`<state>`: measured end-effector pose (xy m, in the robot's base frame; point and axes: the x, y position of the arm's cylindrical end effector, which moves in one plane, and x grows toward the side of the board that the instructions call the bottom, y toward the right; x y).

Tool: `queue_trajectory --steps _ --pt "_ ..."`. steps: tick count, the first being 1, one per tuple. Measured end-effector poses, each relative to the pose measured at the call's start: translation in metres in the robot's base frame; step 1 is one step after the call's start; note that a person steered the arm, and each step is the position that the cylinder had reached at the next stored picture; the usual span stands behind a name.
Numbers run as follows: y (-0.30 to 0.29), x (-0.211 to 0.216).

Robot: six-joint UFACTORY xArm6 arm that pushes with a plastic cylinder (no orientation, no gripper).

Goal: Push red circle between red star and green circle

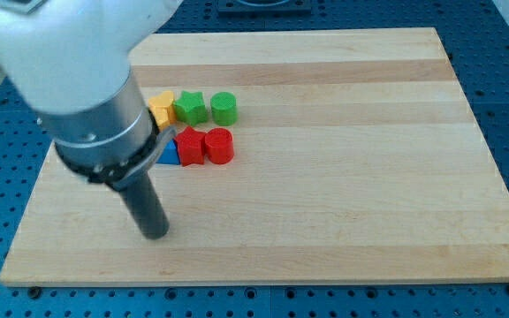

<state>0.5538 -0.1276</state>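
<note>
The red circle [219, 146] sits on the wooden board, touching the red star [190, 145] on its left. The green circle [224, 108] lies just above the red circle, with a small gap between them. A green star [190, 108] is left of the green circle. My tip [155, 231] rests on the board below and left of the cluster, well apart from the red circle. The arm's body hides the cluster's left side.
A yellow block [161, 109] sits left of the green star, partly hidden by the arm. A blue block [168, 154] shows left of the red star, mostly hidden. The wooden board [343, 177] lies on a blue perforated table.
</note>
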Motion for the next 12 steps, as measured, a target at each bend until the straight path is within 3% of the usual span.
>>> queue_trajectory --steps 3,6,10,12 --pt "0.051 -0.073" --pt "0.059 -0.096" --pt "0.131 -0.117" --pt "0.127 -0.138"
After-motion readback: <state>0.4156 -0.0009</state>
